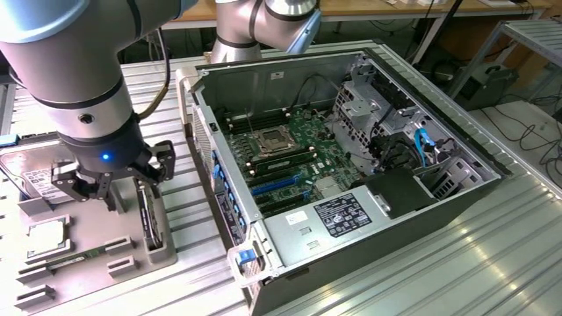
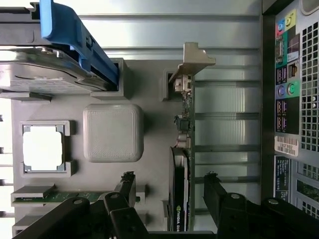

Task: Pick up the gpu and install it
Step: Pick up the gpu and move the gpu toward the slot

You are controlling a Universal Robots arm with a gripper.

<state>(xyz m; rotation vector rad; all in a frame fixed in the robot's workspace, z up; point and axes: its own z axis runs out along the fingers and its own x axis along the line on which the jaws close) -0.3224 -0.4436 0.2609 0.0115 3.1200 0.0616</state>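
The gpu stands on edge in a slot of the grey tray, at the exterior view's left beside the open computer case. In the wrist view the gpu is a dark strip with a silvery bracket at one end. My gripper hangs just above it, open. Its black fingers stand one on each side of the card without touching it, and the gripper holds nothing.
The tray also carries a hard drive with a blue rail, a square processor chip and a memory stick. Inside the case lies the motherboard with blue slots. Ribbed metal table surrounds everything.
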